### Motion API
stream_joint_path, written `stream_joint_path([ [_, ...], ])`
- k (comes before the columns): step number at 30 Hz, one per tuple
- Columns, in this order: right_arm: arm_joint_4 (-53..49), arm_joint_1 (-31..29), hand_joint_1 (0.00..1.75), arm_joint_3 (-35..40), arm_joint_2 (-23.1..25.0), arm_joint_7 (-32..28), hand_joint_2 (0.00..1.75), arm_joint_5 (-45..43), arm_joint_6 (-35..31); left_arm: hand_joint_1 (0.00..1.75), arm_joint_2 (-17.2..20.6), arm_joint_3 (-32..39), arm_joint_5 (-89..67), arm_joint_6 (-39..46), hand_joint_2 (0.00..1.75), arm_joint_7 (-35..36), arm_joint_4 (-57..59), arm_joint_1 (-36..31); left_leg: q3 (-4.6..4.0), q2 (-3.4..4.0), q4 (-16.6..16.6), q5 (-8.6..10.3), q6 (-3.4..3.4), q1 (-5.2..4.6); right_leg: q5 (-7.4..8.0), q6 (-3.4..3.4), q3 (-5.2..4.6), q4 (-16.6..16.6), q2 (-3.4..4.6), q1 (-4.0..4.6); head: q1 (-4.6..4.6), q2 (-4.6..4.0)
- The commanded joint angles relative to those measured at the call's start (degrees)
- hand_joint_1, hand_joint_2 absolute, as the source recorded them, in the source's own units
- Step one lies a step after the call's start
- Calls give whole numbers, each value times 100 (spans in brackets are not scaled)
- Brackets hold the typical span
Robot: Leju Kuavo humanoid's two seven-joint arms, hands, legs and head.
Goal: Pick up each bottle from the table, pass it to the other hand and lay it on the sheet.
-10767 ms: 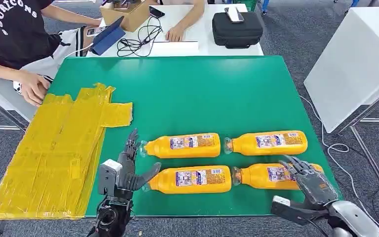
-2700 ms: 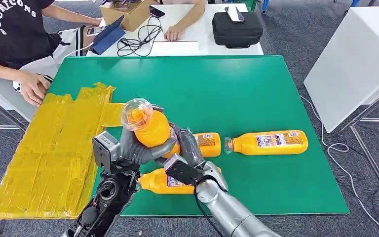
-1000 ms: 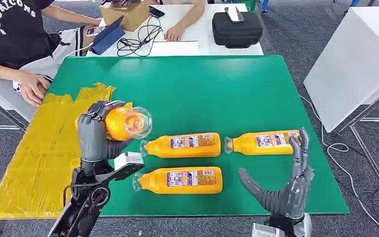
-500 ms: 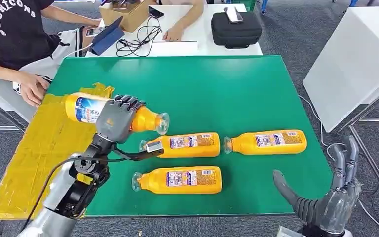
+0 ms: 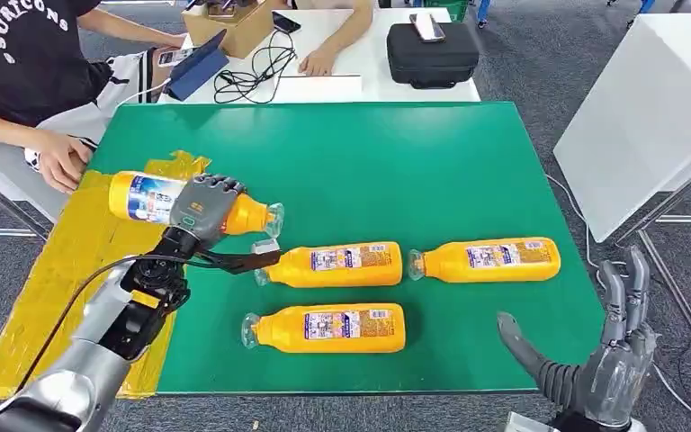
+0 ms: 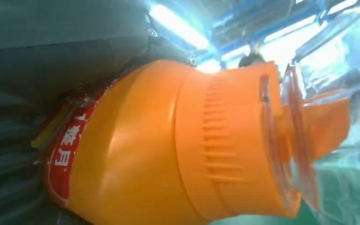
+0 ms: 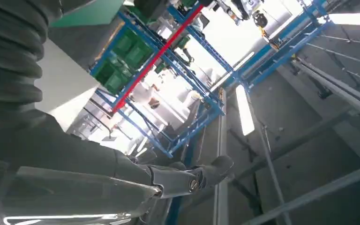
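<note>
Left hand (image 5: pixel 205 205) is wrapped round the upper part of an orange bottle (image 5: pixel 148 199), bottle lying sideways in the air, base end out over the inner edge of the yellow sheet (image 5: pixel 72 270), cap end poking toward the green bench (image 5: pixel 396 162). Can't tell from the head view how high it is above the sheet. The left wrist view is just orange shoulder and clear cap up close, fingers mostly hidden behind the bottle, so grip quality is a guess; looks firm enough.

Right hand (image 5: pixel 607 373) sits off the near right corner of the bench, fingers spread, nothing in it.

Three more bottles lie on the bench: one just beside the left wrist (image 5: pixel 333 265), one nearer the front edge (image 5: pixel 328 328), one to the right (image 5: pixel 486 260).

Risks:
- Release too early or too far right and the bottle lands half on the bench, or rolls off the sheet edge, since it is round and lying on its side.
- Left wrist camera hangs close over the cap of the nearest bench bottle; lowering could nudge it and set it rolling.
- A person's hand (image 5: pixel 58 160) rests at the far corner of the sheet, near the bottle's base end; swinging further that way could hit it.
</note>
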Motion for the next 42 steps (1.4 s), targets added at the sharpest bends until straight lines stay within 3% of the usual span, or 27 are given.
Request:
stream_joint_path([
  [1,120,-150,0,-379,-16,-48,175,-163,275,175,-84,135,-17,-223,175,267,1106,-504,12,0,0,-7,-4,4,-5,4,16,-6,-5,4,2,0],
  [7,54,-117,0,-853,35,82,175,-305,537,175,-472,140,-17,-760,175,589,2025,-1282,1,-21,11,-6,-5,11,-8,4,13,-1,-29,9,0,0],
  [10,-163,115,0,-942,347,117,175,-188,614,175,-612,98,-17,-726,175,681,2426,-1574,2,-40,15,-7,-7,13,-13,5,20,-2,-47,11,2,0],
  [42,-119,188,0,-779,605,230,175,66,656,175,-598,269,-17,-1015,175,951,3430,-1944,10,3,5,-11,-7,8,-6,4,15,-4,-6,8,0,0],
])
